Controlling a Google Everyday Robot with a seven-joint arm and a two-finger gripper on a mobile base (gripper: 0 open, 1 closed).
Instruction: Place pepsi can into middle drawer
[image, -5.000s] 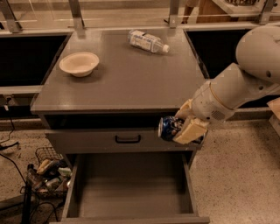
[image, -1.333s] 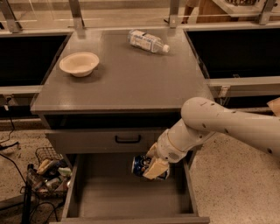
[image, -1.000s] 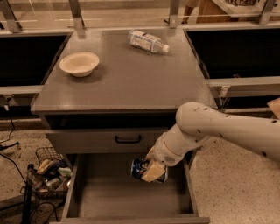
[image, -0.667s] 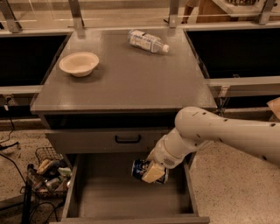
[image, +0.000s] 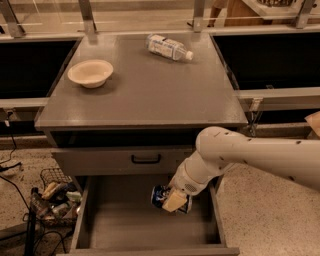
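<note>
The tool (image: 175, 201) grasps the can (image: 159, 195), tipped sideways, low over the open drawer (image: 125, 222), right of middle; the placing step looks nearly done: ease down to the floor, then let go

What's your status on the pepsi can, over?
Pincer shut on pepsi can, low over the open middle drawer, right of centre. Can not yet released. Nothing in the way below it.
</note>
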